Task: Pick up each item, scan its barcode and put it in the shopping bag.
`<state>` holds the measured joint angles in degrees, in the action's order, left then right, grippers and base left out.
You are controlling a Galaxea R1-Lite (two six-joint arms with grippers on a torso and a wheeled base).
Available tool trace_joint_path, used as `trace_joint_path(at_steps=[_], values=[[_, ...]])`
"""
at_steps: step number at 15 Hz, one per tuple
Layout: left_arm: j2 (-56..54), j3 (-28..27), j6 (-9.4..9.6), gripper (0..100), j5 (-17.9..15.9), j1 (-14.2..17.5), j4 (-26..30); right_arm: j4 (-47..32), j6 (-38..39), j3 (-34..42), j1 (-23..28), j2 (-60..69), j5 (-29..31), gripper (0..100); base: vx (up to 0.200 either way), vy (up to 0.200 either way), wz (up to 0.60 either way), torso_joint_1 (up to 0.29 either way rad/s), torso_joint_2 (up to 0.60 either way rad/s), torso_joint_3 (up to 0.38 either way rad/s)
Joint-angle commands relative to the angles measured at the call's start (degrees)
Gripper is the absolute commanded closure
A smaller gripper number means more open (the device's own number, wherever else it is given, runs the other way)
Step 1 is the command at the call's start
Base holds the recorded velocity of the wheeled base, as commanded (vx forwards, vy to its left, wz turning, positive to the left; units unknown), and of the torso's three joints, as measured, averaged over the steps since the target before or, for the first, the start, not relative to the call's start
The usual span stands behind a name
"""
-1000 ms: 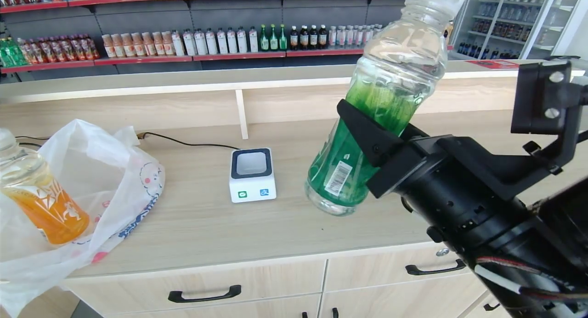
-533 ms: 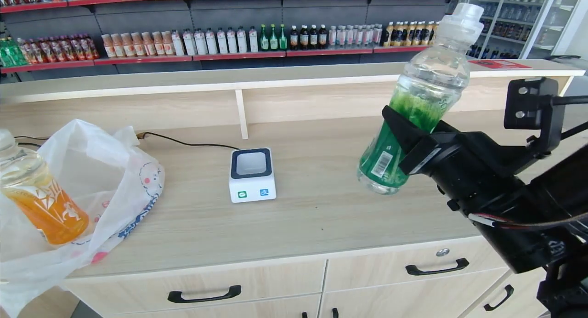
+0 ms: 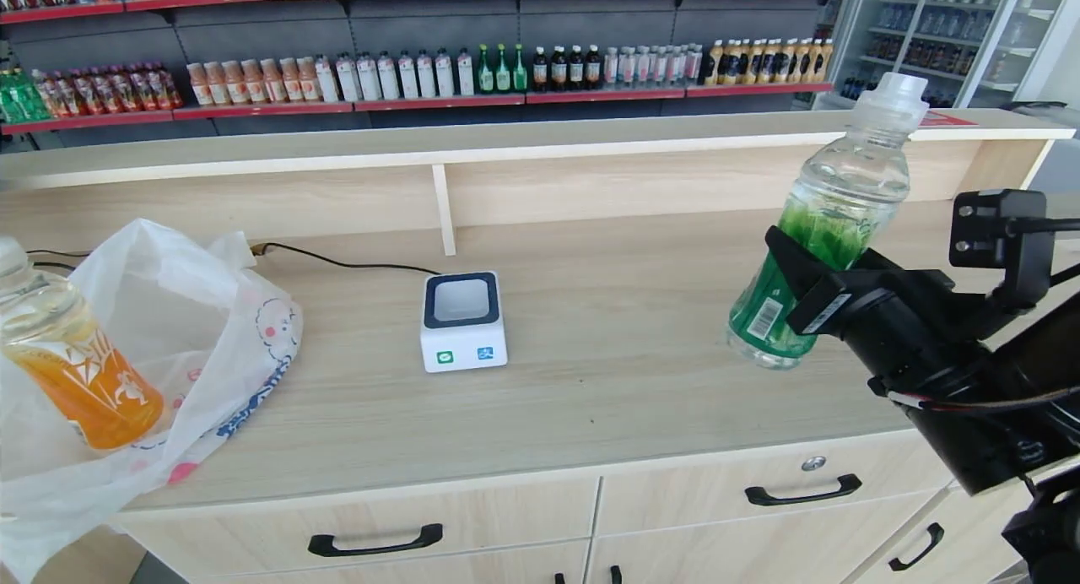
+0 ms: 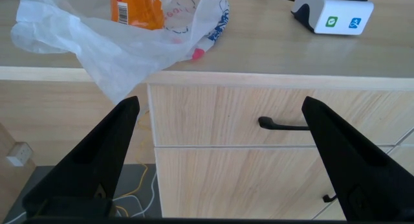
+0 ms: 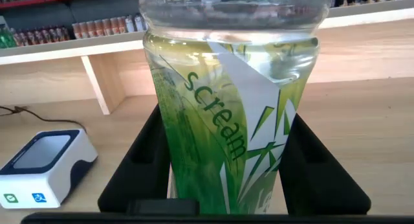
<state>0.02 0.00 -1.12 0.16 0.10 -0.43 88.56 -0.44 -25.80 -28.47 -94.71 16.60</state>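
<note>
Two bottles noted. The green bottle [image 3: 844,187] sat clamped in the right tool [image 3: 797,267], black fingers [image 5: 139,166] pressed against both sides of its label. In the head view it leaned with the white cap up and away from the robot, over the right part of the surface [image 3: 607,390]. Its barcode patch faced the robot's left. Its base was clear of the surface. It stood well apart from the scanner [image 3: 463,320].

The scanner, a white box with a dark-rimmed window on top, rested near the middle of the surface. A black cable [image 3: 337,262] ran along the surface behind it.

The shopping bag [image 3: 194,314], thin white plastic, lay crumpled on the left part of the surface and spilled over the front edge. The orange bottle [image 3: 76,365] stood tilted inside it.

The left tool [image 4: 220,166] hung just above surface level in front of the drawers [image 4: 226,111], fingers spread wide, gripping nothing. A black drawer handle [image 4: 283,125] showed between them.
</note>
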Motion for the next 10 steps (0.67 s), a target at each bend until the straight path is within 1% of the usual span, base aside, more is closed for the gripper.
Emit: trace_joint_path(at_steps=[1,2,8,10], values=[[-0.02,0.00,-0.02,0,0.02,-0.01,-0.01,0.03,0.18,-0.48,0.43,-0.83,0.01,100,0.000,0.000,0.00,0.000,0.00,0.000],[-0.02,0.00,-0.02,0,0.02,-0.01,-0.01,0.20,0.26,-0.92,0.43,-1.27,0.01,100,0.000,0.000,0.00,0.000,0.00,0.000],[-0.02,0.00,-0.02,0,0.11,-0.01,-0.01,0.20,0.18,-1.80,0.78,-1.18,-0.08,100,-0.200,0.000,0.00,0.006,0.00,0.001],[0.06,0.00,-0.02,0,0.02,-0.01,-0.01,0.29,0.18,-2.24,1.39,-1.27,-0.08,100,0.000,0.000,0.00,0.000,0.00,0.000]])
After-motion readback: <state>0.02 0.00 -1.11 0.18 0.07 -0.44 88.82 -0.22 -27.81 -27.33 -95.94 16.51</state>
